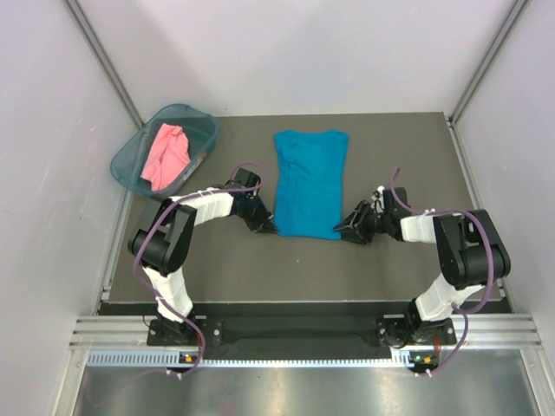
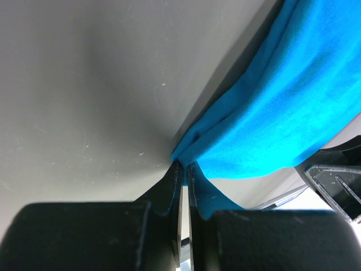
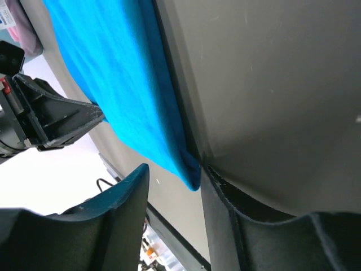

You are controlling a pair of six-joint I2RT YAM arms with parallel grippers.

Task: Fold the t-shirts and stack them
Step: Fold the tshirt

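A teal plastic basket (image 1: 127,161) sits far left on the grey table (image 1: 395,156).

Seen from above, the left gripper (image 1: 264,227) and right gripper (image 1: 343,230) are small and dark but plain to see. The left wrist view cuts the blue shirt (image 2: 293,113) off at the top and right, and its corner hides between the fingers (image 2: 166,195).

Plain bright teal-blue, no print: large t-shirt (image 1: 310,182). Plain salmon pink: small t-shirt (image 1: 166,156). See-through teal: basket (image 1: 128,149). Flat dark grey: table (image 1: 260,269). Black joints, white links: left arm (image 1: 165,243), right arm (image 1: 460,251). Purple: cables (image 1: 395,182). Pale grey-white: walls (image 1: 303,52).
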